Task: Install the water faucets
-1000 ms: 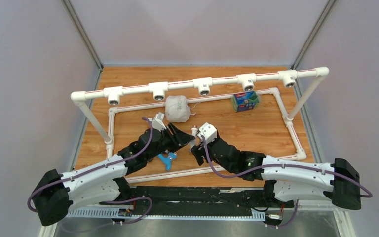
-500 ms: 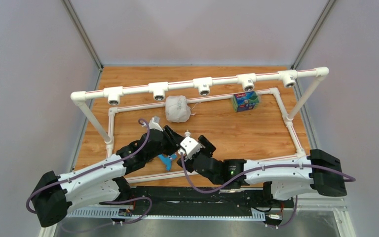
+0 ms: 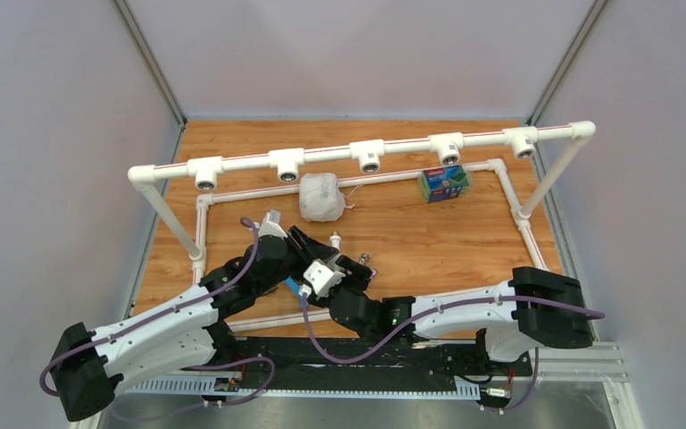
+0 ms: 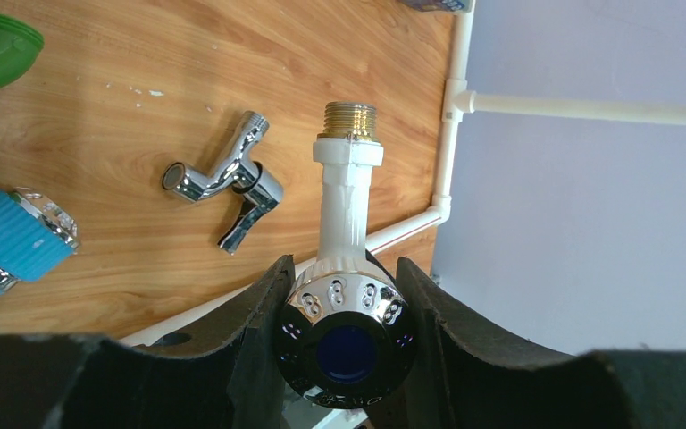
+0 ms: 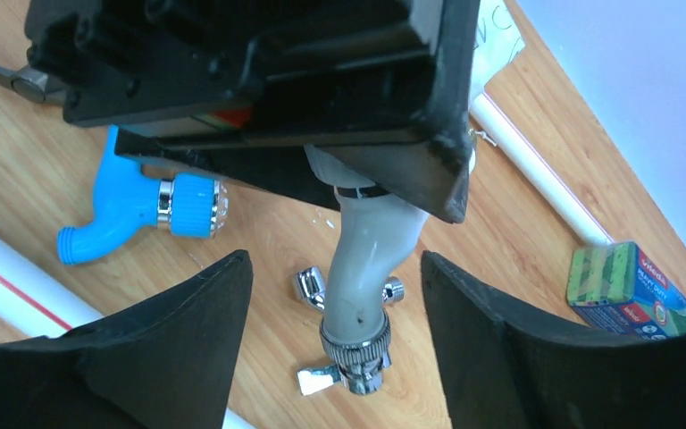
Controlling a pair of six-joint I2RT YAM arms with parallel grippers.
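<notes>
White faucet (image 4: pixel 350 206) being pinched at its knob in left gripper (image 4: pixel 344 268), near chrome faucet (image 4: pixel 223 183); right gripper (image 5: pixel 335 259) gaping wide around spout, seemingly not touching. Risking twisting it loose if closing off-centre.

white faucet (image 4: pixel 347 210): smooth white plastic stem, brass thread, glossy chrome knob | chrome faucet (image 4: pixel 228 179): mirror-bright metal | blue faucet (image 5: pixel 129 210): plastic, ribbed handle | table (image 4: pixel 125 107): matt wood grain

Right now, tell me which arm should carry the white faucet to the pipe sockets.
Left. The left gripper is shut on the white faucet, brass thread pointing outward; the right gripper is open, holding nothing.
</notes>
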